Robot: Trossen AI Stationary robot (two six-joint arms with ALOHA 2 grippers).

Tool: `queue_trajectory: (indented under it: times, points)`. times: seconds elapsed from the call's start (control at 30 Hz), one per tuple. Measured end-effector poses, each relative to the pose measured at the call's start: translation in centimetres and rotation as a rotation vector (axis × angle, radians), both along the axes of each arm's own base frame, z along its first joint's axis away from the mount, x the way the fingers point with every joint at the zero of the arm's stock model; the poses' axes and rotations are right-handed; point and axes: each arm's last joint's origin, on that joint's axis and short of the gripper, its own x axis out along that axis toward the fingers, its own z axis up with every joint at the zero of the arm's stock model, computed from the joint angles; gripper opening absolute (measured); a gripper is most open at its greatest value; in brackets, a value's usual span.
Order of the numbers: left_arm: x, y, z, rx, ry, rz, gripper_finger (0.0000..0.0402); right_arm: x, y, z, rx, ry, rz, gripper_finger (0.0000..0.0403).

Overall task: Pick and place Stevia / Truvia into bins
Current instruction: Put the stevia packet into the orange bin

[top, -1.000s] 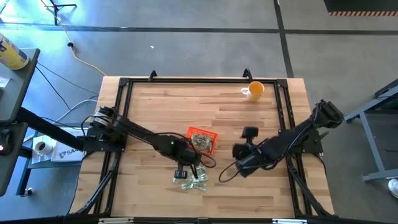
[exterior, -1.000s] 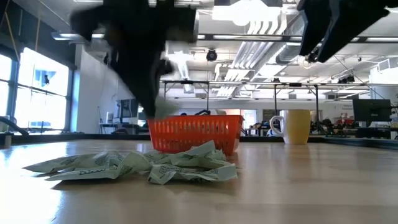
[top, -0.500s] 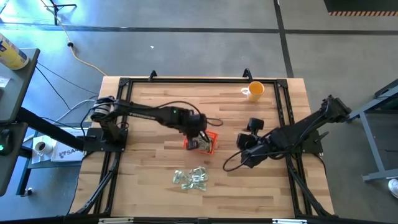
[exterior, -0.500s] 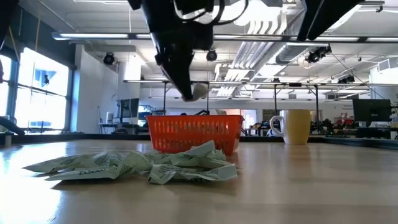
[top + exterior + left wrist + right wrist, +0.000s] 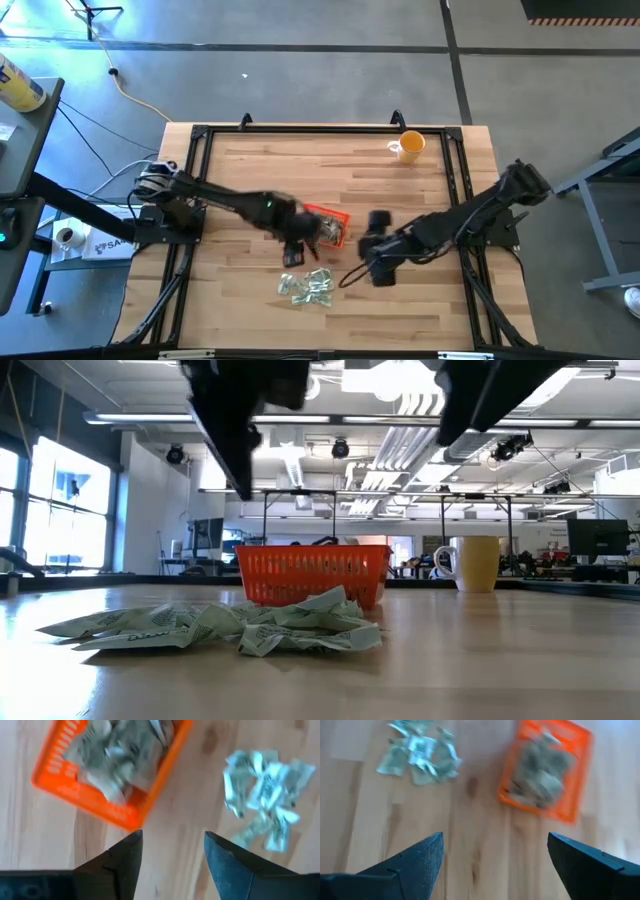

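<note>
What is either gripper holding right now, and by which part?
Nothing. The left gripper has open fingers with only bare table between them, near the orange tray. The right gripper is open and empty too.

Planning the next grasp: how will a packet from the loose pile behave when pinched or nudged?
The packets look crumpled and thin, so probably floppy and light. They overlap in a heap, so a nudge likely drags neighbours along. Lying flat on the table, one may slide rather than lift.
</note>
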Motion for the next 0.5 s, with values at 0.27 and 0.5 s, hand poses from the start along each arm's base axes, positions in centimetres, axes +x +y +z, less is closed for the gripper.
queue_trajectory:
  times: [0.27, 0.5]
  points:
    - [-3.3, -5.2, 0.4, 0.107, 0.029, 0.181, 0.0198, 5.7, 0.3, -4.1, 0.149, -0.082, 0.202, 0.0346]
    - [-5.5, -7.6, -1.4, 0.127, 0.05, 0.253, 0.0168, 8.1, -0.4, -7.5, 0.295, -0.055, 0.114, 0.0333]
